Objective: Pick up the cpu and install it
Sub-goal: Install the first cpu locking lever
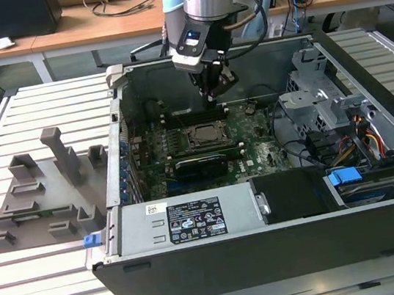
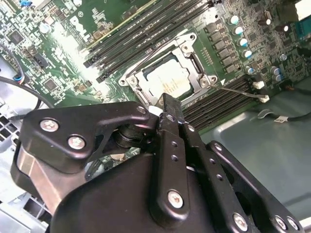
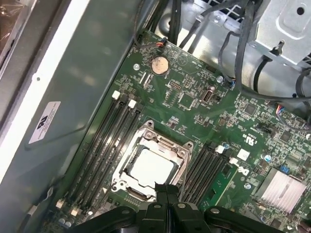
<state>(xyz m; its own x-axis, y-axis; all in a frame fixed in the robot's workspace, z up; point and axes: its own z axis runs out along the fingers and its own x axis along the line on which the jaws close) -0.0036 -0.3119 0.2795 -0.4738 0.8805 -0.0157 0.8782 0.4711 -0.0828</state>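
The cpu [image 3: 151, 167] is a shiny silver square lying flat inside the metal socket frame [image 3: 181, 145] on the green motherboard [image 1: 256, 146]. It also appears in the second wrist view as the cpu [image 2: 167, 80] and in the exterior view as the cpu [image 1: 203, 135]. My gripper [image 1: 213, 97] hangs a little above the board, over the far edge of the socket. Its black fingers [image 3: 166, 191] are pressed together with nothing between them. In the second wrist view the fingertips [image 2: 168, 104] cover part of the socket's edge.
The open computer case [image 1: 201, 273] surrounds the board, with its walls close on all sides. A drive cage [image 1: 315, 93] and cables [image 1: 345, 147] fill the exterior view's right. A power supply [image 1: 185, 220] sits in front. A grey tray [image 1: 41, 193] with upright blocks stands outside at the left.
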